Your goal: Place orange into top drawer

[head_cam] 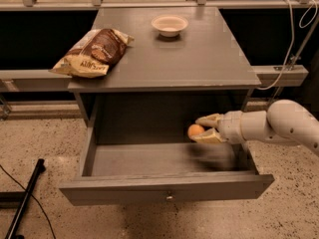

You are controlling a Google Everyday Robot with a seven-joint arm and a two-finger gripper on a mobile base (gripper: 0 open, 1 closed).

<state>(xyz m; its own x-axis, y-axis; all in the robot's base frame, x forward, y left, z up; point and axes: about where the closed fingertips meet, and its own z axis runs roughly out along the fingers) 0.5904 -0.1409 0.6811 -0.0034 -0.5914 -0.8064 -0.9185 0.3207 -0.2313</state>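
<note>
The orange [195,130] is small and round, held between the pale fingers of my gripper [203,129]. My white arm reaches in from the right. The gripper is shut on the orange and holds it over the right part of the open top drawer [164,189], a little above the drawer's floor and below the tabletop. The drawer is pulled far out; its grey front panel has a small metal knob [170,197] at the centre.
On the grey tabletop [199,59] lie a brown chip bag [92,53] at the left and a white bowl [169,25] at the back. A black pole [22,199] lies on the speckled floor at the left. Cables hang at the right.
</note>
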